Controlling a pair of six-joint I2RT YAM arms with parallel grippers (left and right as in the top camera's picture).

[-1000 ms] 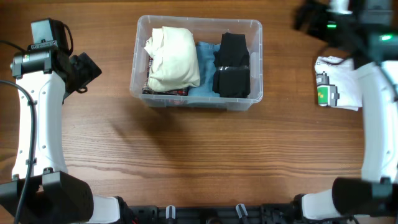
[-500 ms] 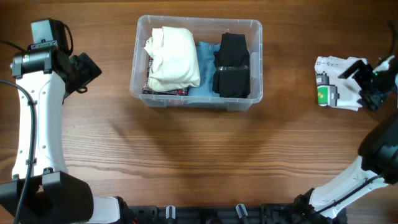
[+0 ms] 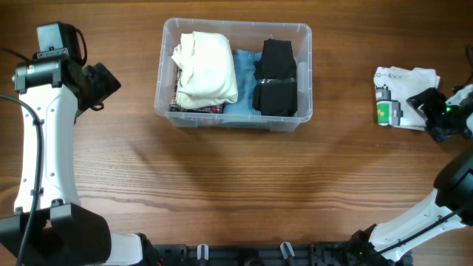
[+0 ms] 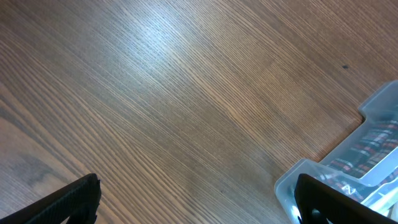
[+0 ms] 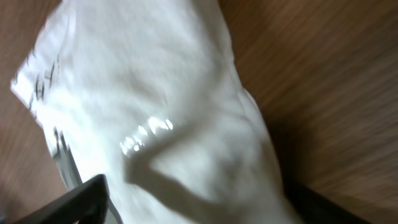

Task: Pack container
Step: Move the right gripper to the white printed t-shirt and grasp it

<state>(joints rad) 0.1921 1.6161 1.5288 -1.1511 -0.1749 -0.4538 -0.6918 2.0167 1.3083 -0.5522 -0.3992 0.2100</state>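
Note:
The clear plastic container (image 3: 304,33) stands at the table's upper middle, holding a cream folded cloth (image 3: 207,68), a light blue cloth (image 3: 244,74) and black folded items (image 3: 275,77). Its corner shows in the left wrist view (image 4: 311,177). A white folded garment in a clear bag with a green tag (image 3: 399,96) lies at the right; it fills the right wrist view (image 5: 155,118). My right gripper (image 3: 434,109) is open, its fingers spread over the garment's right edge. My left gripper (image 3: 103,83) is open and empty, left of the container.
The wooden table (image 3: 244,185) extends around the container. The right arm's base (image 3: 414,236) and the left arm's base (image 3: 66,236) sit at the front edge.
The right arm swung down from the upper right to the white garment, and its gripper now sits low over the garment's right edge. The left arm has not moved.

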